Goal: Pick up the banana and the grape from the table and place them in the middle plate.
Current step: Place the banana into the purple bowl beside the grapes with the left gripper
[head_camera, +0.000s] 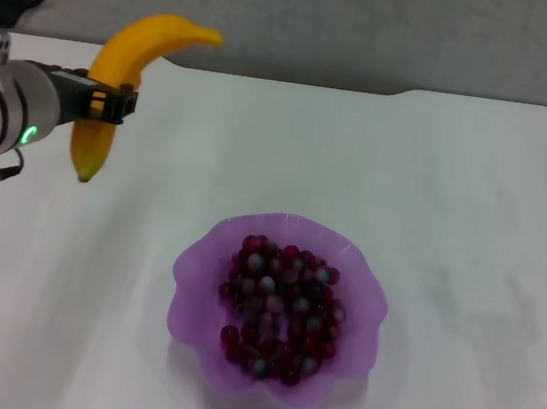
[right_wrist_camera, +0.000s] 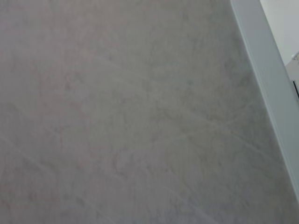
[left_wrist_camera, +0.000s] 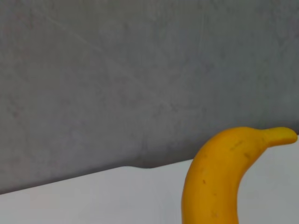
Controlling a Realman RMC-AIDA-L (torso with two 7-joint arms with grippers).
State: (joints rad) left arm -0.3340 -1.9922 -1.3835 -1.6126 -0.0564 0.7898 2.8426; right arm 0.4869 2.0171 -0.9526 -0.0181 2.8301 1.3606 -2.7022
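My left gripper [head_camera: 108,102] is shut on the banana [head_camera: 119,73], a curved yellow-orange fruit, and holds it above the white table [head_camera: 457,188] at the far left. The banana also shows in the left wrist view [left_wrist_camera: 219,177], its stem end up. The grape [head_camera: 282,307], a bunch of dark red-purple berries, lies inside the middle plate [head_camera: 199,275], a translucent purple bowl with a wavy rim, at the near centre of the table. The plate is to the right of the held banana and nearer to me. My right gripper is out of view.
A grey wall [head_camera: 378,27] runs behind the table, whose far edge has a rounded notch [head_camera: 409,91]. The right wrist view shows only a grey surface [right_wrist_camera: 117,116] and a pale strip [right_wrist_camera: 266,79].
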